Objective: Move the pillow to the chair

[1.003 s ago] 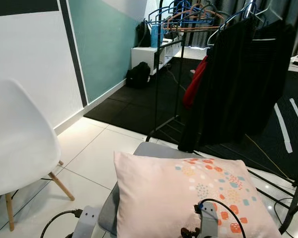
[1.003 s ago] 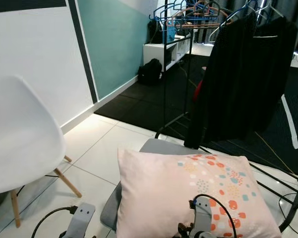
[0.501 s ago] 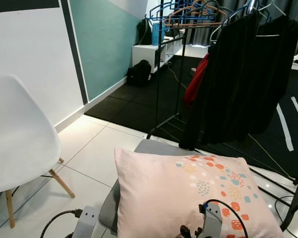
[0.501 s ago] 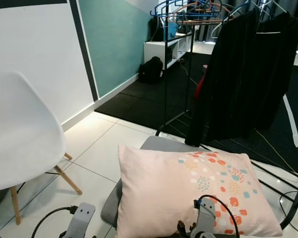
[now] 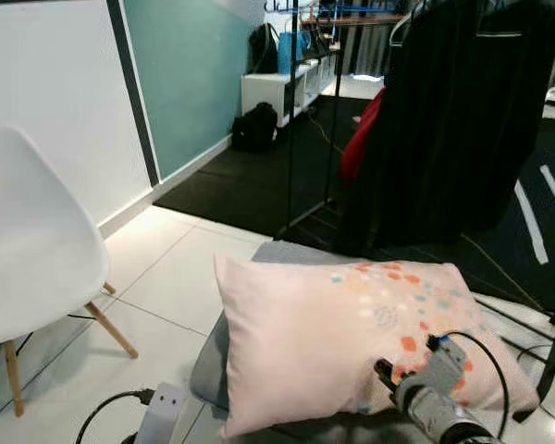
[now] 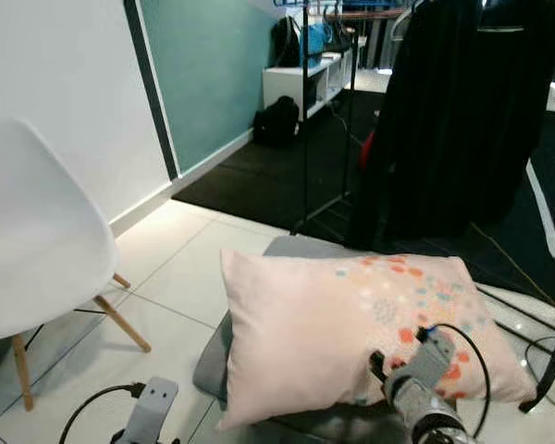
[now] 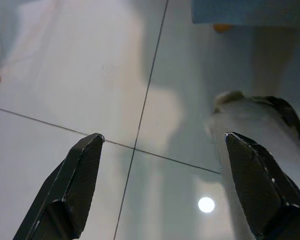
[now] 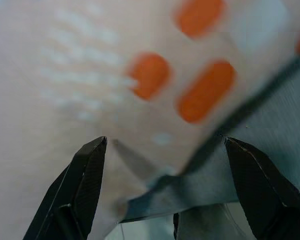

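Pink pillow [image 5: 351, 342] with orange and blue dots: lower centre of frame, lying on a grey padded stool on the tiled floor [image 5: 166, 287]. White chair [image 5: 32, 250]: left edge, well apart from the pillow. Right gripper [image 8: 162, 192]: lower right, fingers spread wide at the pillow's near edge, holding nothing. Left gripper [image 7: 160, 187]: fingers wide apart over bare tile, empty. Clothes rack [image 5: 425, 120] with dark garments: upper right.
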Robot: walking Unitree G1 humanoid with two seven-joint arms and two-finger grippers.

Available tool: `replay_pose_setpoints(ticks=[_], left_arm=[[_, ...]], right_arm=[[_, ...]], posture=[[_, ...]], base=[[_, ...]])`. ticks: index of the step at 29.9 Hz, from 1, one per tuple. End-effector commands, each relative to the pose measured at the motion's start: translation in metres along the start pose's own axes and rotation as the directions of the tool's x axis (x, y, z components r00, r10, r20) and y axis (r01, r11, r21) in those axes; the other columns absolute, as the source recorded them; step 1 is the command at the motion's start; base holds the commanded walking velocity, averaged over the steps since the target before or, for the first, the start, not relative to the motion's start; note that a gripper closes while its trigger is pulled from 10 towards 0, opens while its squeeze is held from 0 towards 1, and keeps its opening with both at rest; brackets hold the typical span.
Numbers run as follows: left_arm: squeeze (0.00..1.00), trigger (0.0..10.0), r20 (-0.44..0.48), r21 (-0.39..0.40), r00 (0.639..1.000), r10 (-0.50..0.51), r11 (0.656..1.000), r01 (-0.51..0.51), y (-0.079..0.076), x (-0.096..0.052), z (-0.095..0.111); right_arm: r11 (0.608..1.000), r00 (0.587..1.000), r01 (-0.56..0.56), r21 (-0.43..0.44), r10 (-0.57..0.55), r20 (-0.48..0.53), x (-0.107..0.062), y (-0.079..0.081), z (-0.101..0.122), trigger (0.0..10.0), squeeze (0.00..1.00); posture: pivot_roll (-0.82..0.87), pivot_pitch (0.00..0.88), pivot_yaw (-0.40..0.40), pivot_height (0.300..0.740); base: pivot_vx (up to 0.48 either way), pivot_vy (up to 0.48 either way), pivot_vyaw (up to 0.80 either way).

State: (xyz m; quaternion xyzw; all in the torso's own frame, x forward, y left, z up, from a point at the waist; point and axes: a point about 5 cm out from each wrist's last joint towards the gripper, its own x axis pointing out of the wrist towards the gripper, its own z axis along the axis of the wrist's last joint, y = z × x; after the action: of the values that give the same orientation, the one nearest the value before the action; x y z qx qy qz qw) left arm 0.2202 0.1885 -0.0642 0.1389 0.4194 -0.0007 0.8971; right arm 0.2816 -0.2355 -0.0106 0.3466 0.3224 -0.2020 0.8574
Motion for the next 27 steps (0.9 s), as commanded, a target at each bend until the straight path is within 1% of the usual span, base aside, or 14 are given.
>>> replay_pose_setpoints(ticks=[1, 4, 7, 8, 13, 16, 17, 19, 20, 22, 24, 25, 26, 27], left_arm=[[0.00, 10.0, -0.014, 0.009, 1.000, -0.003, 1.000, 0.003, -0.001, -0.001, -0.004], [0.00, 10.0, -0.017, 0.013, 1.000, -0.003, 1.000, 0.003, 0.000, -0.001, -0.006], [0.00, 10.0, -0.019, 0.016, 1.000, -0.003, 1.000, 0.003, 0.001, -0.001, -0.007], [0.00, 10.0, -0.020, 0.018, 1.000, -0.003, 1.000, 0.003, 0.001, -0.001, -0.007], [0.00, 10.0, -0.020, 0.020, 1.000, -0.002, 1.000, 0.002, 0.002, -0.001, -0.007], [0.00, 10.0, -0.019, 0.022, 1.000, 0.001, 1.000, -0.001, 0.003, -0.001, -0.008], [0.00, 10.0, -0.017, 0.021, 1.000, 0.006, 1.000, -0.006, 0.005, -0.001, -0.009], [0.00, 10.0, -0.014, 0.020, 1.000, 0.012, 1.000, -0.012, 0.008, -0.002, -0.011], [0.00, 10.0, 0.001, 0.014, 1.000, 0.021, 1.000, -0.021, 0.010, -0.003, -0.013], [0.00, 10.0, 0.005, 0.012, 1.000, 0.023, 1.000, -0.023, 0.011, -0.003, -0.013], [0.00, 10.0, 0.030, -0.003, 0.999, 0.041, 0.999, -0.041, 0.013, -0.004, -0.015], [0.00, 10.0, 0.030, -0.003, 0.999, 0.041, 0.999, -0.041, 0.013, -0.004, -0.015], [0.00, 10.0, 0.042, -0.014, 0.998, 0.053, 0.999, -0.053, 0.015, -0.005, -0.017], [0.00, 10.0, 0.055, -0.040, 0.995, 0.078, 0.996, -0.076, 0.018, -0.007, -0.021]], right_arm=[[1.000, 1.000, -0.001, 0.029, 0.001, -0.006, 0.000, 0.003, -0.001, 10.0, 0.00], [1.000, 1.000, 0.000, 0.030, 0.001, -0.020, 0.000, 0.003, -0.004, 10.0, 0.00], [0.997, 1.000, -0.029, 0.072, 0.030, -0.011, 0.001, 0.007, -0.002, 10.0, 0.00], [0.991, 0.997, -0.075, 0.110, 0.074, 0.011, 0.001, 0.013, 0.001, 10.0, 0.00], [0.983, 0.994, -0.105, 0.150, 0.102, 0.027, 0.001, 0.017, 0.004, 10.0, 0.00], [0.968, 0.989, -0.144, 0.206, 0.137, 0.049, 0.001, 0.021, 0.008, 10.0, 0.00], [0.949, 0.982, -0.187, 0.254, 0.175, 0.068, 0.001, 0.025, 0.008, 10.0, 0.00], [0.922, 0.972, -0.235, 0.307, 0.217, 0.092, 0.000, 0.029, 0.008, 10.0, 0.00], [0.885, 0.955, -0.297, 0.359, 0.270, 0.124, 0.000, 0.035, 0.009, 10.0, 0.00], [0.875, 0.950, -0.312, 0.371, 0.283, 0.132, 0.000, 0.036, 0.010, 10.0, 0.00], [0.829, 0.924, -0.383, 0.407, 0.349, 0.159, -0.002, 0.043, 0.011, 10.0, 0.00], [0.829, 0.924, -0.383, 0.407, 0.349, 0.159, -0.002, 0.043, 0.011, 10.0, 0.00], [0.798, 0.904, -0.425, 0.428, 0.391, 0.170, -0.002, 0.047, 0.011, 10.0, 0.00], [0.756, 0.872, -0.485, 0.438, 0.453, 0.185, -0.004, 0.054, 0.011, 10.0, 0.00]], posture=[[-0.12, 0.037, -0.027, 0.570], [-0.11, 0.036, -0.022, 0.555], [-0.11, 0.038, -0.020, 0.540], [-0.10, 0.042, -0.016, 0.530], [-0.09, 0.046, -0.013, 0.515], [-0.08, 0.060, -0.004, 0.500], [-0.06, 0.079, 0.007, 0.495], [-0.06, 0.081, 0.009, 0.485], [-0.04, 0.095, 0.021, 0.475], [-0.04, 0.095, 0.021, 0.470], [-0.02, 0.114, 0.034, 0.460], [-0.02, 0.114, 0.034, 0.460], [0.00, 0.130, 0.042, 0.455], [0.01, 0.141, 0.053, 0.445]], base=[[0.000, 0.000, 0.00], [0.000, 0.000, 0.00], [0.000, 0.000, 0.00], [0.000, 0.000, 0.00], [0.000, 0.000, 0.00], [0.000, 0.000, 0.00], [0.000, 0.000, 0.00], [0.000, 0.000, 0.00], [0.000, 0.000, 0.00], [0.000, 0.000, 0.00], [0.000, 0.000, 0.00], [0.000, 0.000, 0.00], [0.000, 0.000, 0.00], [0.000, 0.000, 0.00]])
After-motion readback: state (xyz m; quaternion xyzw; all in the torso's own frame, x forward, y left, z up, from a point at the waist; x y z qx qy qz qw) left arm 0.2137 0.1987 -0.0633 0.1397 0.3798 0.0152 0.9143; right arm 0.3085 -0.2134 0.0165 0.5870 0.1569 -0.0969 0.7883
